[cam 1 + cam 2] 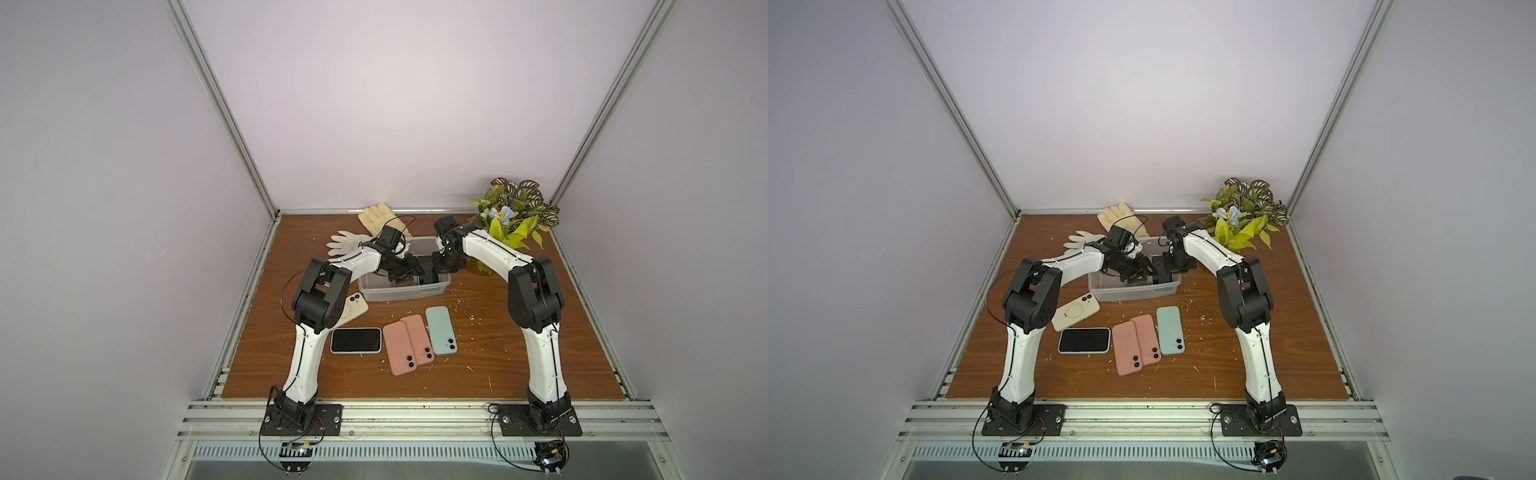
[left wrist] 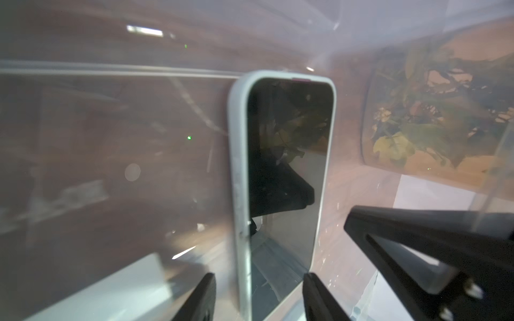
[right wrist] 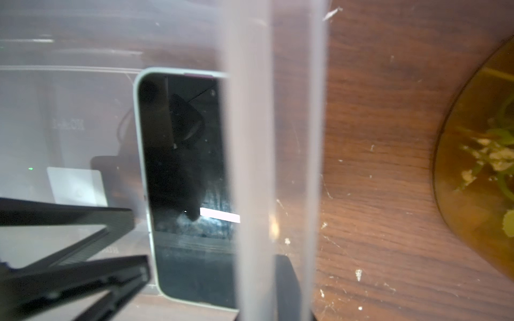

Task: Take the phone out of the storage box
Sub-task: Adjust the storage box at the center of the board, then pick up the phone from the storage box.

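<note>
The phone (image 2: pixel 289 166) lies flat inside the storage box (image 1: pixel 399 293), screen up, just beside the box's right wall. Its long side runs along that wall, from the front of the box to the back. I cannot tell which end is its top. The left hand (image 2: pixel 260 278) hangs beside the phone's left long side with its fingers spread. The right hand (image 1: pixel 436 270) is pressed together and looks like it pinches the right wall. I think the left hand should go down, squeeze the phone's long sides softly and lift straight up. There is little room by the wall, so it must go slowly.
</note>
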Robot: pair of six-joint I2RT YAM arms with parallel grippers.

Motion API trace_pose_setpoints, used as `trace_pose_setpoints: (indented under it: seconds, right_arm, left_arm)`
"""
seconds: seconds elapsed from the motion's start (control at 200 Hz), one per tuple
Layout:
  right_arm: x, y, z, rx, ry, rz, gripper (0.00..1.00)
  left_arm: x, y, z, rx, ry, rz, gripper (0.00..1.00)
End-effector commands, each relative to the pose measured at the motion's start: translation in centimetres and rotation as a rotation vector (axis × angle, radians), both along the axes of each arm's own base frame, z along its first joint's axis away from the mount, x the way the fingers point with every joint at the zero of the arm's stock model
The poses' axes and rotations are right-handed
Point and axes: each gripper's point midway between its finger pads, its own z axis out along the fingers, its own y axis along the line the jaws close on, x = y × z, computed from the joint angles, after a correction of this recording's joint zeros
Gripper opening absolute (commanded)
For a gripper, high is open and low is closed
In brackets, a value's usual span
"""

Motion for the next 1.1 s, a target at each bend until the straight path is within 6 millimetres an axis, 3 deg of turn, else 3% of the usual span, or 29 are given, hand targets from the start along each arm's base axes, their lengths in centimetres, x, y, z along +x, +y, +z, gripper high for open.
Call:
trace_pose_setpoints:
  seconds: [0.0, 0.14, 0.295, 0.32, 0.53, 0.876, 0.931, 1.096]
  right_arm:
    - [-1.3, 2.2, 3.2, 0.077, -0.027, 0.105, 0.0]
    - [-1.7, 2.6, 2.5, 0.1, -0.012, 0.121, 0.0]
    - [-1.9, 2.5, 1.4, 0.107, 0.005, 0.126, 0.0]
    - [-2.0, 2.6, 1.2, 0.112, 0.008, 0.128, 0.0]
    - [-2.3, 2.8, 0.4, 0.128, 0.031, 0.134, 0.0]
    - [-2.9, 2.7, -0.4, 0.139, 0.053, 0.145, 0.0]
    - [-2.8, 2.8, -0.3, 0.141, 0.051, 0.143, 0.0]
    - [-2.4, 2.8, 0.1, 0.138, 0.044, 0.142, 0.0]
  left_arm:
    - [-1.0, -0.8, -2.5, 0.076, 0.016, -0.042, 0.54]
    - [-1.8, -3.2, -2.4, -0.016, 0.013, -0.081, 0.54]
    - [-2.2, -6.0, 1.2, -0.304, -0.016, -0.1, 0.52]
    - [-2.7, -5.9, 0.9, -0.338, -0.001, -0.095, 0.52]
    - [-3.3, -6.3, 5.1, -0.603, -0.06, -0.09, 0.51]
    - [-4.7, -8.3, 8.2, -0.743, -0.086, -0.212, 0.53]
    - [-4.8, -8.4, 7.8, -0.74, -0.073, -0.213, 0.54]
    - [-4.3, -6.5, 2.0, -0.471, -0.033, -0.168, 0.55]
